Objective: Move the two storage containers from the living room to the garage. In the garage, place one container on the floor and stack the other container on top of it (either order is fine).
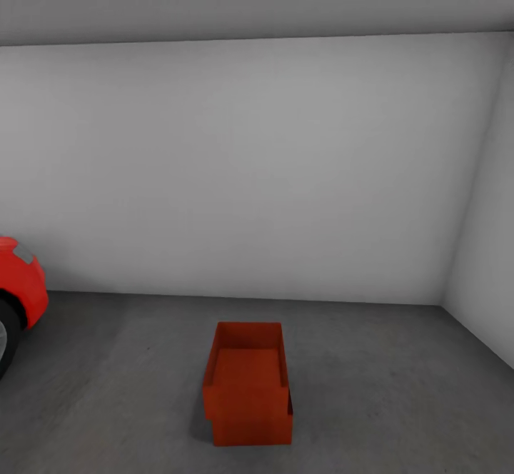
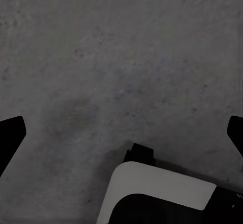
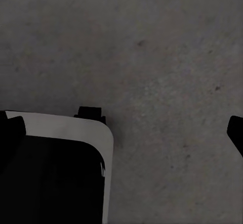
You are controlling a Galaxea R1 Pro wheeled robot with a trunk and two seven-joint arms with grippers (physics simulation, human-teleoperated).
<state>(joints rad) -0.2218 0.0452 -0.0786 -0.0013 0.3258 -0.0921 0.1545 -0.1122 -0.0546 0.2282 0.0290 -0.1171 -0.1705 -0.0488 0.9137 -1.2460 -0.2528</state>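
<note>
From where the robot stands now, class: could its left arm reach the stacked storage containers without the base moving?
Probably not. The stacked containers sit out ahead on the concrete floor, while the left gripper, fingers spread, faces bare floor.

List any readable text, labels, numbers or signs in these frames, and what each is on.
None. No readable text in any view.
The stacked storage containers have plain red-orange walls with no label.
The red car shows no plate or badge on the part in view.
The wall and concrete floor are bare.

Black fingertips (image 2: 11, 133) at the left wrist view's edges, white rounded base panel (image 2: 162, 186) with black underside, same black-and-white base corner (image 3: 76, 133) in the right wrist view
</note>
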